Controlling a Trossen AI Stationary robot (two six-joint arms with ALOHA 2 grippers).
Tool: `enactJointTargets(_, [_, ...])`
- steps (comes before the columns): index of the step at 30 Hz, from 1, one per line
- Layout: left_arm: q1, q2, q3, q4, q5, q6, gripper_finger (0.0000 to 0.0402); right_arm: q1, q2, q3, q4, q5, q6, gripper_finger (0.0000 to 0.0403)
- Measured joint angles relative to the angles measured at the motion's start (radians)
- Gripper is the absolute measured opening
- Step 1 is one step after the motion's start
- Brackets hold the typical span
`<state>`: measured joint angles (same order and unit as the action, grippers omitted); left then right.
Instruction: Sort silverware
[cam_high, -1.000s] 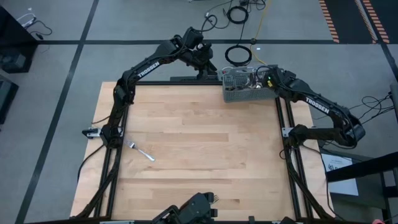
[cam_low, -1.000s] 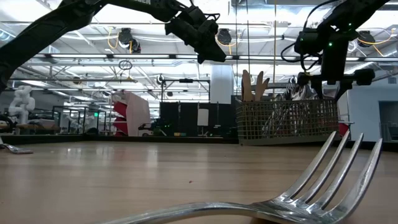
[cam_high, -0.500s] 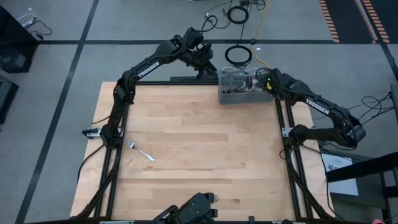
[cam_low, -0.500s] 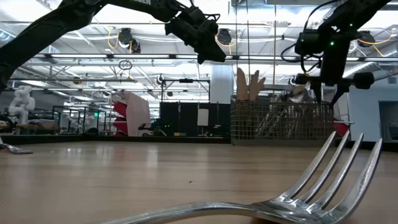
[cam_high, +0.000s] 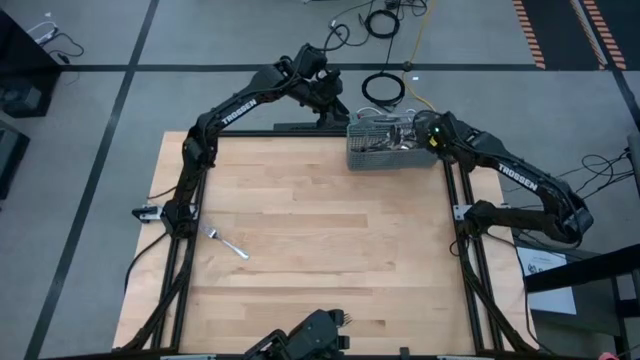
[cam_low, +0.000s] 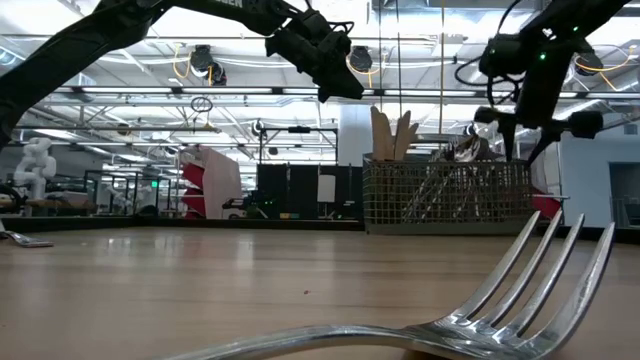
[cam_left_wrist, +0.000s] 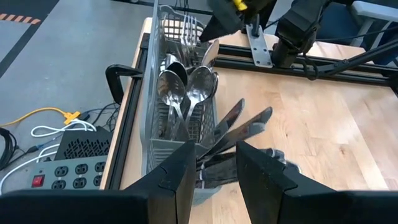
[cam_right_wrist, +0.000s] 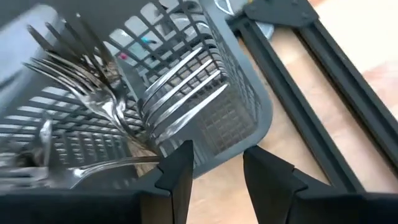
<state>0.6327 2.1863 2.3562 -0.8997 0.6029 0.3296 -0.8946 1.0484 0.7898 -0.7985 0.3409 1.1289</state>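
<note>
The grey mesh caddy (cam_high: 385, 148) stands on its base at the table's far right corner. It holds forks (cam_right_wrist: 93, 81), spoons (cam_left_wrist: 186, 93) and knives (cam_left_wrist: 242, 124) standing upright. My right gripper (cam_high: 428, 138) is open at the caddy's right end, above it in the low view (cam_low: 518, 140). My left gripper (cam_high: 330, 108) hangs open and empty beyond the far edge, past the caddy's left end, and looks down on the caddy (cam_left_wrist: 155, 93). One loose fork (cam_high: 228, 243) lies flat on the wood, close to the low camera (cam_low: 450, 320). My right gripper comes from above, pointing down, with its fingers on either side of the caddy's right end wall (cam_right_wrist: 239, 140). One finger (cam_right_wrist: 174, 177) is over the inside and the other (cam_right_wrist: 270, 177) outside. The caddy stays on the table, upright. Which finger touches the wall, I cannot tell.
Another piece of silverware (cam_high: 148, 213) lies at the table's left edge. Black frame rails (cam_high: 462, 190) run along the right side, next to the caddy. A power strip and cables (cam_left_wrist: 68, 152) lie on the floor beyond the far edge. Bare wood (cam_high: 320, 220) spans the middle.
My right gripper has moved toward the table's left edge along the far side. The caddy has slid left with it across the wood, staying upright with its silverware.
</note>
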Motion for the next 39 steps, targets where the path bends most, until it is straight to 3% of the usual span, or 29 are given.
enactJointTargets(5, [0.0, 0.0, 0.0, 0.0, 0.0, 0.0, 0.0121, 0.02, -0.076, 0.005, 0.018, 0.054, 0.005, 0.0127])
enactJointTargets(12, [0.001, 0.0, 0.0, 0.0, 0.0, 0.0, 0.0121, 0.022, -0.189, 0.005, 0.029, 0.045, 0.009, 0.0128])
enactJointTargets(19, [0.001, -0.005, 0.0, 0.0, 0.0, -0.006, 0.0121, 0.076, -0.288, 0.005, 0.22, 0.041, -0.026, 0.0128])
enactJointTargets(28, [-0.068, -0.105, 0.0, -0.16, -0.016, 0.009, 0.0121, 0.179, -0.299, 0.005, 0.608, -0.242, -0.292, 0.0128])
enactJointTargets(35, [-0.186, -0.166, -0.006, -0.323, -0.162, 0.023, 0.0121, 0.292, -0.293, 0.005, 0.601, -0.401, -0.404, 0.0128])
enactJointTargets(39, [-0.25, -0.158, -0.011, -0.376, -0.194, -0.026, 0.0121, 0.382, -0.291, 0.005, 0.605, -0.483, -0.445, 0.0128])
